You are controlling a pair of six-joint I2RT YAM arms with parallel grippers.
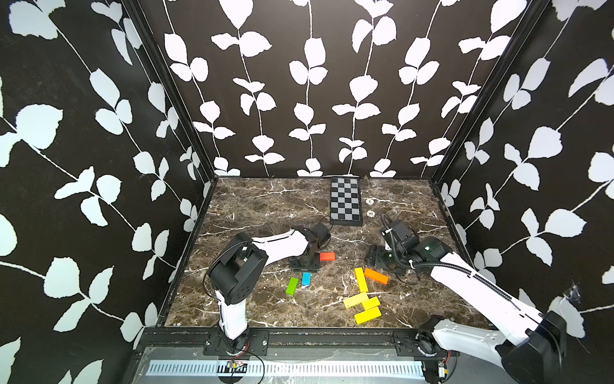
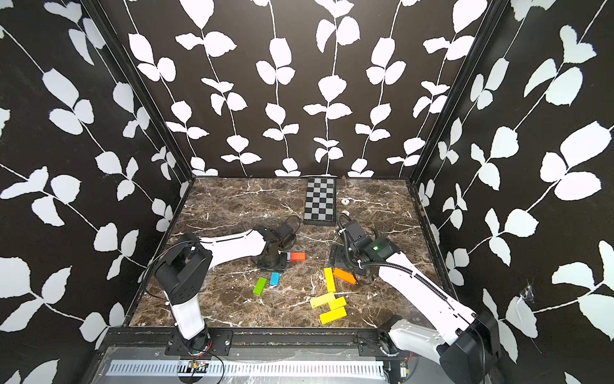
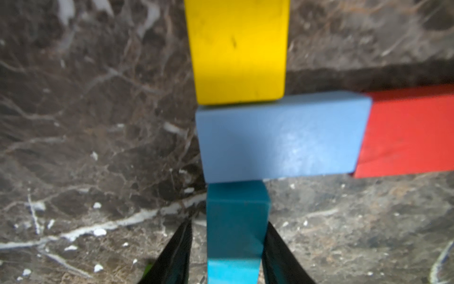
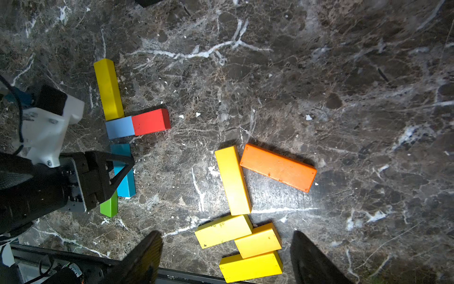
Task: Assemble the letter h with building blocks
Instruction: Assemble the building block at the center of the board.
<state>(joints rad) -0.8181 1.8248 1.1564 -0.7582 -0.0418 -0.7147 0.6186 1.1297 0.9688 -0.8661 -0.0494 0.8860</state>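
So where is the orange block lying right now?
In both top views the orange block lies flat on the right half of the table, its left end beside the far end of the long yellow block.

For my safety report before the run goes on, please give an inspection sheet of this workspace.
Surface: brown marble table, white specks.
Job's things: long yellow block, light blue block and red block joined; teal block; green block; orange block; four loose yellow blocks.
Clutter: checkered board at the back.
Tools: left tool open astride the teal block; right tool open, empty.
Cables: black conduit along the right arm.
Surroundings: black walls with white leaves.
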